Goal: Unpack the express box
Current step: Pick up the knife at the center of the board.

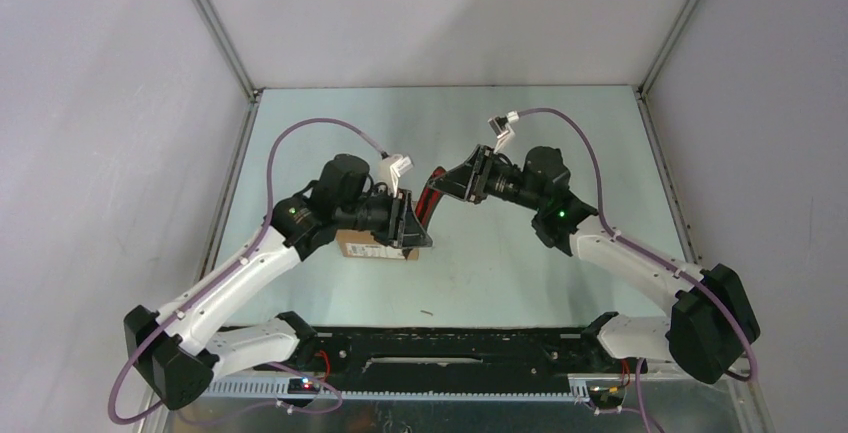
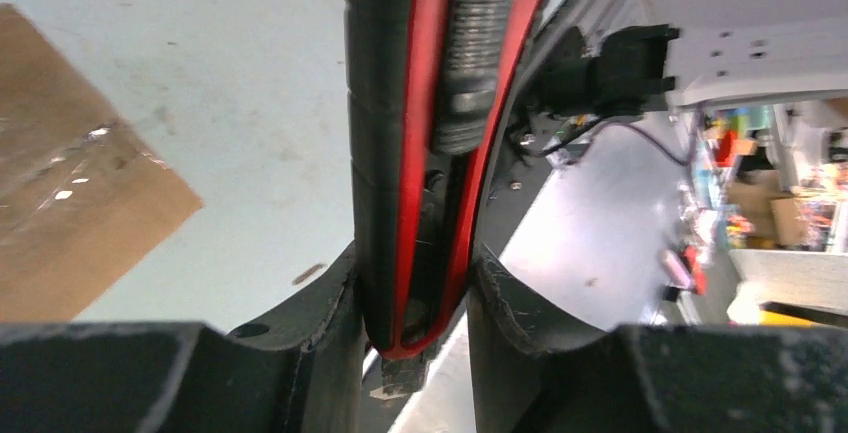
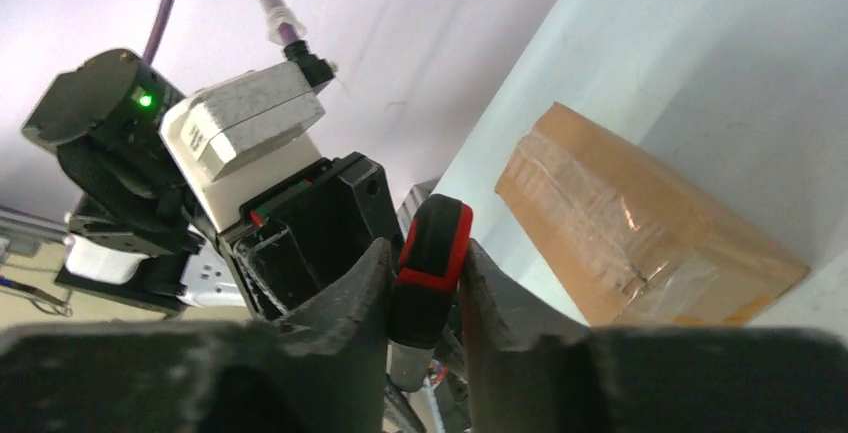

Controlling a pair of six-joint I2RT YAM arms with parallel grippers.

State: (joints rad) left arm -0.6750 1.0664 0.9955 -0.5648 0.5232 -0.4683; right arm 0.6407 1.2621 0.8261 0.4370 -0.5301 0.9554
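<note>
Express box [image 1: 375,245] lies flat on the table [image 1: 520,273], tucked under the left arm. Left end effector [image 2: 415,298] pinches one end of the red-and-black utility knife [image 2: 412,143]; right end effector [image 3: 425,288] clamps the other.

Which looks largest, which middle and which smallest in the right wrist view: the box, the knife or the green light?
1. box
2. knife: only its end shows, and it is very near the camera, so its real size is unsure
3. green light
</note>
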